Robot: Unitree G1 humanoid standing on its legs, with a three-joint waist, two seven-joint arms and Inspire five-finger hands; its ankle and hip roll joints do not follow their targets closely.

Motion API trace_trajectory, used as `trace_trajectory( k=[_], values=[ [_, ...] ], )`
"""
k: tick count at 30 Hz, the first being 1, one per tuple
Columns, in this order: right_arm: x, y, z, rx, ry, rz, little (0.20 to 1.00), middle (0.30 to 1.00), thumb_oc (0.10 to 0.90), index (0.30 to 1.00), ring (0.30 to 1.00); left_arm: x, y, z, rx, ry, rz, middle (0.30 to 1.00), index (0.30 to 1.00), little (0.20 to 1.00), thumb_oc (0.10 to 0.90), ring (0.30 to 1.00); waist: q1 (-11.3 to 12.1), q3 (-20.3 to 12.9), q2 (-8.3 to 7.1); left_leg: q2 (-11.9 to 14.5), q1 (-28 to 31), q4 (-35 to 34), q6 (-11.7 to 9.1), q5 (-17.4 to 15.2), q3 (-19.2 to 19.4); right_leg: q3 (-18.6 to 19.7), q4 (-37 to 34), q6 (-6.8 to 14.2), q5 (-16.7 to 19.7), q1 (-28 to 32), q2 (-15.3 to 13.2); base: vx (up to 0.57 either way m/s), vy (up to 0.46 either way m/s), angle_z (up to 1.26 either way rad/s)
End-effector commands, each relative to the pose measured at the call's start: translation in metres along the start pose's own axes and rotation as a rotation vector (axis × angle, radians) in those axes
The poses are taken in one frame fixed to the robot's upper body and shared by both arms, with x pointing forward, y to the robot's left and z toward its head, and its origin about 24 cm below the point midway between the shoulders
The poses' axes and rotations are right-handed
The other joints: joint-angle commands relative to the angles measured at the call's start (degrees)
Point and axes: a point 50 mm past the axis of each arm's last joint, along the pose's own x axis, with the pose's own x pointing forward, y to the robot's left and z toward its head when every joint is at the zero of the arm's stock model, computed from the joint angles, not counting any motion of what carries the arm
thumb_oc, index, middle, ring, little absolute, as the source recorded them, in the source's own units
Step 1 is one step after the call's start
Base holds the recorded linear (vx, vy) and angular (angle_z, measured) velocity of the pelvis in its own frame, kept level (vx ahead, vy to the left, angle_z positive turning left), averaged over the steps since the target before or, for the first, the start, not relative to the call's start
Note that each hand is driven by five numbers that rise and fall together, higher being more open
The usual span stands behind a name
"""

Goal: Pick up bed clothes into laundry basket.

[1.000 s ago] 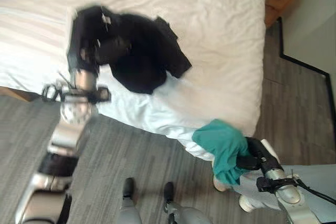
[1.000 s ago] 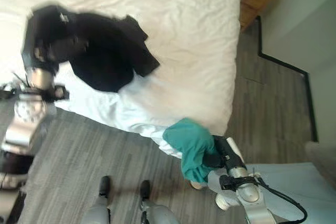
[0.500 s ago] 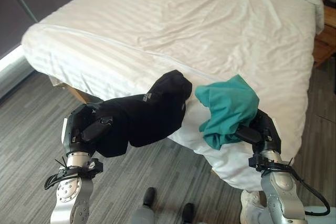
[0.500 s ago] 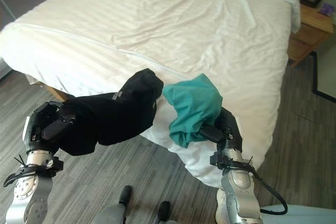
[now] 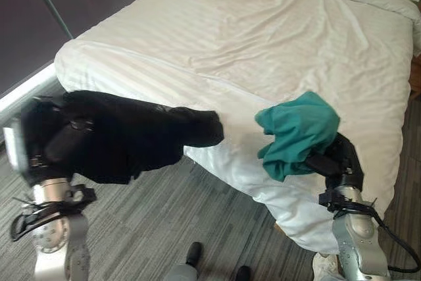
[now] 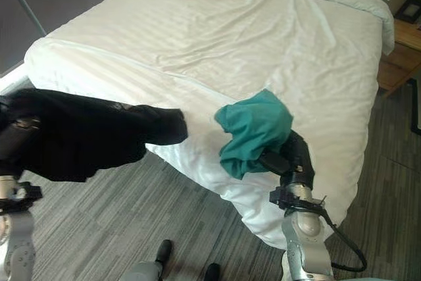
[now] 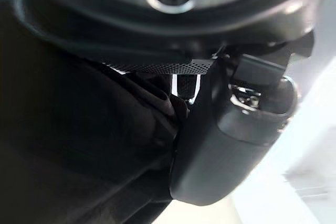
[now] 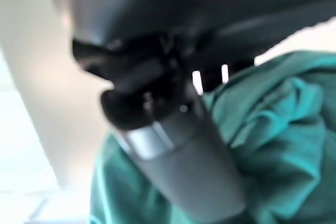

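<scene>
Both hands hold clothes beside the bed
Left hand fingers clamp a black garment above the floor; right hand fingers clamp a teal garment over the white bed edge

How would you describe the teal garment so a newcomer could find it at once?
Start at the big white bed and go to its near edge. There the right hand holds up a bunched teal cloth garment. The larger garment in the left hand is black.
</scene>
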Motion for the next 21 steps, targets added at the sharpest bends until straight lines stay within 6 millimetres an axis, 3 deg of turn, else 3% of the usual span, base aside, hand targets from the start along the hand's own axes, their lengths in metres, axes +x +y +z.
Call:
trace_trajectory(
  k=[1, 5, 9, 10, 11, 14, 16, 17, 18, 19, 20, 21],
  values=[
    [0.007, 0.005, 0.051, 0.034, -0.294, 0.028, 0.300, 0.300, 0.400, 0.300, 0.300, 0.003, 0.005, 0.040, 0.109, -0.229, -0.017, 0.300, 0.300, 0.300, 0.400, 0.300, 0.1, -10.1, -3.12, -2.0, -3.8, -0.2, 0.7, 0.7, 0.2, -0.2, 4.7, 0.8, -6.6, 1.8, -1.6, -0.07, 0.002, 0.03],
    [0.000, -0.006, 0.049, 0.000, -0.275, -0.009, 0.300, 0.300, 0.400, 0.300, 0.300, -0.009, 0.023, 0.035, 0.133, -0.162, 0.048, 0.300, 0.300, 0.300, 0.400, 0.300, 0.0, -9.7, -3.32, -1.9, -3.7, 0.1, 1.2, 0.0, 0.5, 0.6, 3.6, 1.2, -5.7, 2.0, -1.3, -0.01, 0.016, 0.02],
    [0.001, -0.004, 0.045, -0.018, -0.253, -0.003, 0.300, 0.300, 0.400, 0.300, 0.300, -0.002, 0.011, 0.034, 0.094, -0.175, 0.009, 0.300, 0.300, 0.300, 0.400, 0.300, -1.0, -9.4, -3.27, -1.4, -3.9, 0.2, 1.6, 0.1, 1.8, 2.1, 2.9, 1.5, -4.4, 1.5, -1.4, -0.02, 0.047, -0.13],
    [0.001, -0.003, 0.044, -0.019, -0.250, 0.006, 0.300, 0.300, 0.400, 0.300, 0.300, 0.000, 0.005, 0.033, 0.091, -0.180, -0.012, 0.300, 0.300, 0.300, 0.400, 0.300, -1.6, -9.2, -3.35, -1.2, -3.9, 0.2, 1.7, -0.1, 2.6, 2.7, 2.8, 1.6, -4.1, 1.2, -1.5, -0.07, 0.106, -0.30],
    [-0.003, -0.004, 0.042, -0.028, -0.239, 0.008, 0.300, 0.300, 0.400, 0.300, 0.300, 0.007, -0.017, 0.034, 0.050, -0.203, -0.107, 0.300, 0.300, 0.300, 0.400, 0.300, -3.3, -9.0, -3.46, -0.8, -3.9, 0.5, 1.9, -0.8, 4.3, 4.5, 2.8, 1.9, -3.5, 0.3, -1.7, -0.05, 0.126, -0.34],
    [-0.012, -0.011, 0.045, -0.068, -0.246, -0.011, 0.300, 0.300, 0.400, 0.300, 0.300, 0.020, -0.047, 0.038, 0.011, -0.254, -0.235, 0.300, 0.300, 0.300, 0.400, 0.300, -7.6, -8.0, -3.68, 0.1, -4.7, 1.8, 2.5, -1.9, 7.0, 8.7, 4.2, 2.0, -2.5, -3.1, -1.7, -0.08, 0.088, -0.53],
    [-0.010, -0.002, 0.062, -0.059, -0.340, 0.016, 0.300, 0.300, 0.400, 0.300, 0.300, 0.030, -0.060, 0.038, -0.053, -0.285, -0.232, 0.300, 0.300, 0.300, 0.400, 0.300, -10.6, -5.3, -3.11, 1.8, -5.9, 3.5, 3.0, -2.2, 9.7, 11.0, 10.5, 2.5, -2.5, -8.2, -1.5, -0.22, 0.042, -0.72],
    [-0.009, -0.002, 0.063, -0.059, -0.342, 0.014, 0.300, 0.300, 0.400, 0.300, 0.300, 0.031, -0.060, 0.038, -0.054, -0.287, -0.232, 0.300, 0.300, 0.300, 0.400, 0.300, -10.3, -5.5, -3.12, 1.9, -6.0, 3.4, 3.0, -2.6, 9.9, 11.3, 10.8, 2.5, -2.9, -8.5, -1.4, -0.38, 0.027, -0.93],
    [-0.005, 0.008, 0.062, -0.010, -0.353, 0.034, 0.300, 0.300, 0.400, 0.300, 0.300, 0.036, -0.069, 0.032, -0.086, -0.267, -0.223, 0.300, 0.300, 0.300, 0.400, 0.300, -10.1, -3.8, -1.94, 4.7, -6.3, 4.1, 2.9, -2.4, 14.7, 5.2, 18.4, 2.9, -4.5, -10.4, -3.5, -0.22, 0.008, -1.21],
    [-0.005, 0.008, 0.063, -0.010, -0.356, 0.033, 0.300, 0.300, 0.400, 0.300, 0.300, 0.037, -0.070, 0.032, -0.087, -0.269, -0.223, 0.300, 0.300, 0.300, 0.400, 0.300, -9.9, -3.7, -1.91, 4.8, -6.4, 4.1, 2.9, -2.1, 14.8, 5.3, 18.7, 2.8, -4.4, -10.7, -3.5, -0.31, 0.014, -1.21],
    [-0.002, 0.012, 0.062, 0.004, -0.358, 0.041, 0.300, 0.300, 0.400, 0.300, 0.300, 0.037, -0.070, 0.033, -0.071, -0.270, -0.234, 0.300, 0.300, 0.300, 0.400, 0.300, -9.6, -3.8, -1.43, 5.9, -6.3, 4.2, 2.7, -2.2, 17.1, 1.3, 20.8, 2.5, -5.6, -9.4, -5.7, -0.17, -0.005, -1.72],
    [-0.001, 0.012, 0.063, 0.005, -0.359, 0.044, 0.300, 0.300, 0.400, 0.300, 0.300, 0.036, -0.068, 0.035, -0.057, -0.277, -0.240, 0.300, 0.300, 0.300, 0.400, 0.300, -9.7, -3.9, -1.61, 6.6, -5.9, 4.2, 2.6, -1.9, 19.2, 0.1, 22.2, 2.5, -5.5, -8.7, -6.6, -0.27, -0.143, -1.88]
  ],
)
